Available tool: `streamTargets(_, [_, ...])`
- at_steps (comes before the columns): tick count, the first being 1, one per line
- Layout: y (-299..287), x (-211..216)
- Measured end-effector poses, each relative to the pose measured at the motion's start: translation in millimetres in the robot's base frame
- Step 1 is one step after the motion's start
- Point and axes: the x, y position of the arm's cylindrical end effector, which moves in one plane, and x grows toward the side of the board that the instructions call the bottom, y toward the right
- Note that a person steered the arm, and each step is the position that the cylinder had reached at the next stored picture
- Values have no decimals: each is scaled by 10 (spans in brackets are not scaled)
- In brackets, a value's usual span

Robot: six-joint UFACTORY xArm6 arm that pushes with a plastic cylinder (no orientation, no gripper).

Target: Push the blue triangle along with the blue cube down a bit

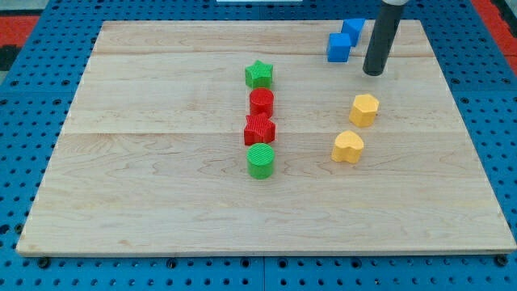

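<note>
Right now my tip (372, 73) sits on the wooden board (161, 202) near its top right corner, with the dark rod rising straight out of the view's top. The rod carries no jaws, so there is nothing to open or close and nothing is held; it simply stands free, touching no block.

Taking my tip as the landmark: the blue cube (339, 47) lies just to its left and a little higher in the view, close but apart from the rod. The blue triangle (354, 29) sits above and left of my tip, right behind the cube and touching or nearly touching it; its shape is hard to make out from here.

Below my tip, slightly left, is a yellow hexagonal block (364, 109), and further down a yellow heart (348, 147).

Well to the left of my tip runs a column of four blocks, packed closely: a green star (259, 74) at about the tip's height, then a red cylinder (261, 102), a red star-like block (259, 129), and a green cylinder (261, 161) lowest.
</note>
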Motion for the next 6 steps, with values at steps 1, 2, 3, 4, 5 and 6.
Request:
streamTargets(1, [503,-304])
streamTargets(2, [521,-747])
streamTargets(3, [391,-1114])
streamTargets(4, [-232,-1215])
streamTargets(5, [-432,-991])
streamTargets(6, [-310,-475])
